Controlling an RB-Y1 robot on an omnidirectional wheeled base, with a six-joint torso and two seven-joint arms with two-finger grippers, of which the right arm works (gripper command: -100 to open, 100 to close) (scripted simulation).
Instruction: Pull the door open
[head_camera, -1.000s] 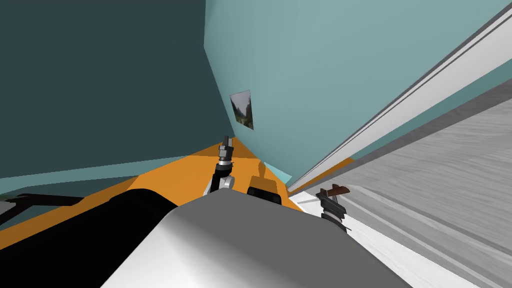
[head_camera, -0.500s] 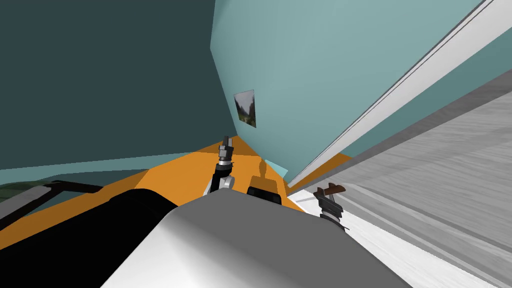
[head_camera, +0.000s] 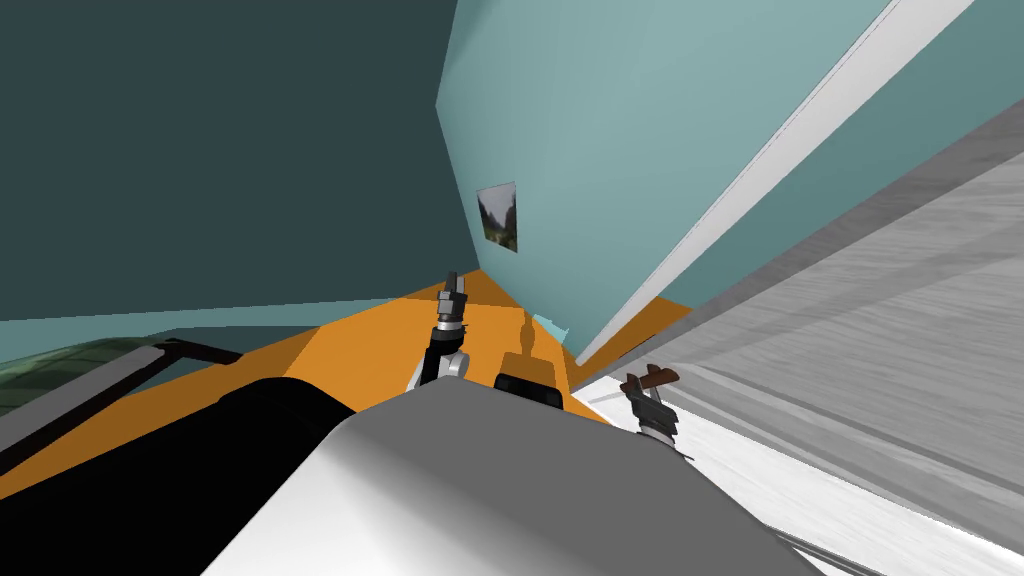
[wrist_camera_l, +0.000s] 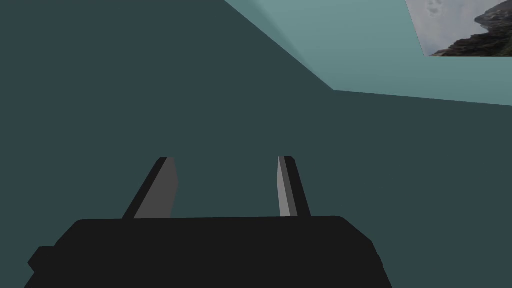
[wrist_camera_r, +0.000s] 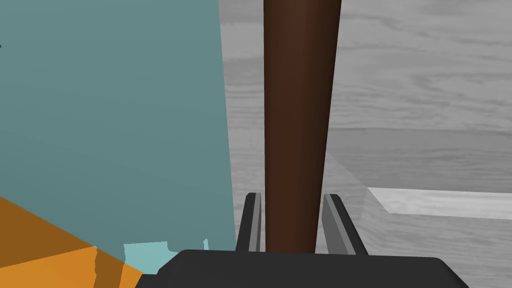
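While we are standing close against the door, our right claw (wrist_camera_r: 291, 197) is clamping the dark brown, round bar handle (wrist_camera_r: 300, 100). Both thin grey fingers (wrist_camera_r: 334, 220) are pressing the bar's sides, and the bar is running straight out from between them and on past their tips.

Item, door: the grey, wood-grained door panel (wrist_camera_r: 425, 100) is lying just behind the handle and is spreading away on one side of the right claw. A paler raised ledge (wrist_camera_r: 440, 202) of the same grain is crossing the panel near one finger.

Item, wall: a flat light teal wall (wrist_camera_r: 110, 100) is taking up the other side of the right claw, its edge falling just beside the gripped bar.

Item, floor: a plain orange floor (wrist_camera_r: 40, 255) is meeting that wall below, close to the claw's dark body.

Item, trim: in the head view, a long white strip of trim (head_camera: 780, 150) is running away beyond the right claw, between the teal wall and the grey panel.

Item, left claw (wrist_camera_l: 225, 159): we are carrying it with its fingers spread and nothing between them. It is facing a dark teal wall (wrist_camera_l: 150, 75), well apart from the handle. A small unframed landscape picture (wrist_camera_l: 465, 30) is hanging on the lighter wall ahead of it and off to one side.
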